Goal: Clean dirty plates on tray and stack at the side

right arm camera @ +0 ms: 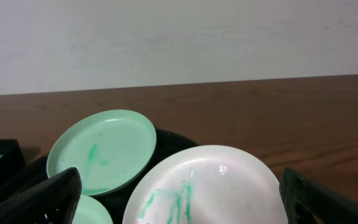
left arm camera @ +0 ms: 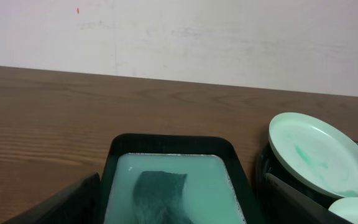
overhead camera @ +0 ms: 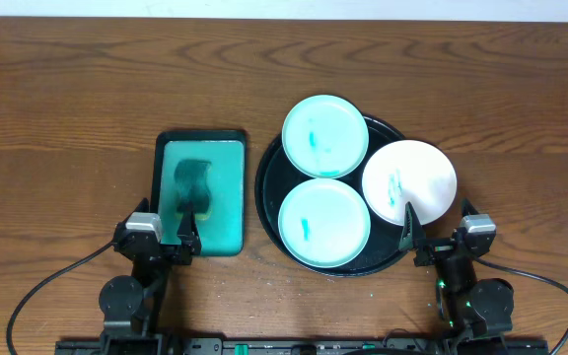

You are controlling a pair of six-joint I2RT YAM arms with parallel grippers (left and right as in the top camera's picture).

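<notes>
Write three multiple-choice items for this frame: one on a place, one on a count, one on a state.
1. Where on the tray does the white plate sit? A) centre B) right rim C) left rim
2. How many plates are mint-green? A) one B) two C) three
3. What state are the plates in? A) all smeared B) all wiped C) stacked
Key: 1 B, it overhangs the right rim; 2 B, the far mint plate and near mint plate; 3 A, teal streaks show on each.
</notes>
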